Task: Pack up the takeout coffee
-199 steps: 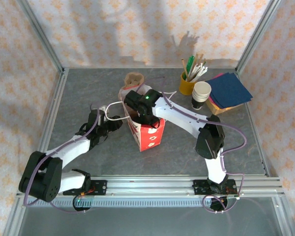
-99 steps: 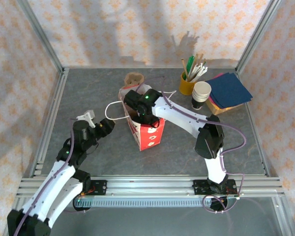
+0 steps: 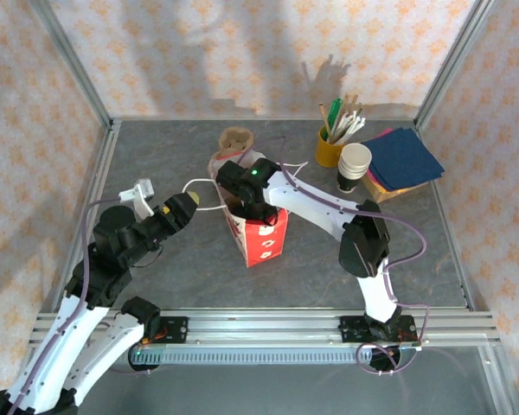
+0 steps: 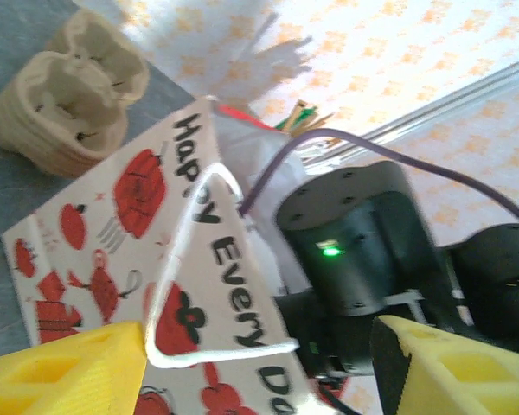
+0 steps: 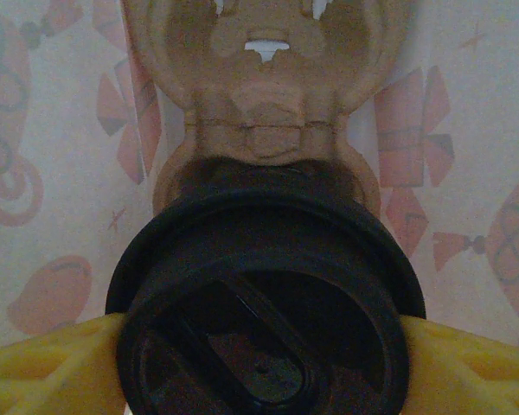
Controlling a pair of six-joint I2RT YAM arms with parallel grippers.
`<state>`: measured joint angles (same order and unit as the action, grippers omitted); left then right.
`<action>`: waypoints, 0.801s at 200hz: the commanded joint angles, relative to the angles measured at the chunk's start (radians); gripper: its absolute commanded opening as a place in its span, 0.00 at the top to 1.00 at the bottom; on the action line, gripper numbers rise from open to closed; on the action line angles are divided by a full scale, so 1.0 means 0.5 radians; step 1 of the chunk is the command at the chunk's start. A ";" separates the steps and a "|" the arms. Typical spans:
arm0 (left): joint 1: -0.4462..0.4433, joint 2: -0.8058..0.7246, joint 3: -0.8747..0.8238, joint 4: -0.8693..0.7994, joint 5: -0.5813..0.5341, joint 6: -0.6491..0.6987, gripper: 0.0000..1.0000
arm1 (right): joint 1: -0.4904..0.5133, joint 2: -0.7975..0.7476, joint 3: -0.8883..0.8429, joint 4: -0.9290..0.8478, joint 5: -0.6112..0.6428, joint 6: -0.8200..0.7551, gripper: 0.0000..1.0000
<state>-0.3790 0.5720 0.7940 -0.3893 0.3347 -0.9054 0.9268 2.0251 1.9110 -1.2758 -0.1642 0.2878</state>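
Note:
The takeout coffee [image 5: 264,303] shows its round black lid from above, down inside the red-and-white paper bag [image 3: 261,235]. My right gripper [image 5: 264,367] is shut on it, one yellow finger against each side of the lid. A brown cardboard carrier [image 5: 264,95] lies below it in the bag. The right arm reaches into the bag's mouth [image 3: 246,194]. My left gripper [image 3: 183,204] hovers left of the bag, open. In the left wrist view the bag's white handle loop [image 4: 209,347] hangs across the gap of the left gripper [image 4: 259,372], close to the left finger.
A second cardboard carrier [image 3: 235,138] sits on the table behind the bag. At the back right stand a stack of paper cups [image 3: 355,166], a yellow cup of stirrers [image 3: 330,149] and blue napkins [image 3: 404,158]. Metal rails border the table.
My left arm has drawn back from the bag and risen, and its jaws have opened wider. The right arm has stayed in the bag's mouth.

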 commanded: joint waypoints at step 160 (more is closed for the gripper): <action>-0.788 0.516 0.031 0.122 -0.517 -0.273 0.35 | 0.010 0.006 0.069 -0.025 0.062 0.056 0.26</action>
<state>-0.7662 0.8291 0.8268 -0.3523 0.1219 -1.0214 0.9268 2.0266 1.9190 -1.2758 -0.1612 0.2970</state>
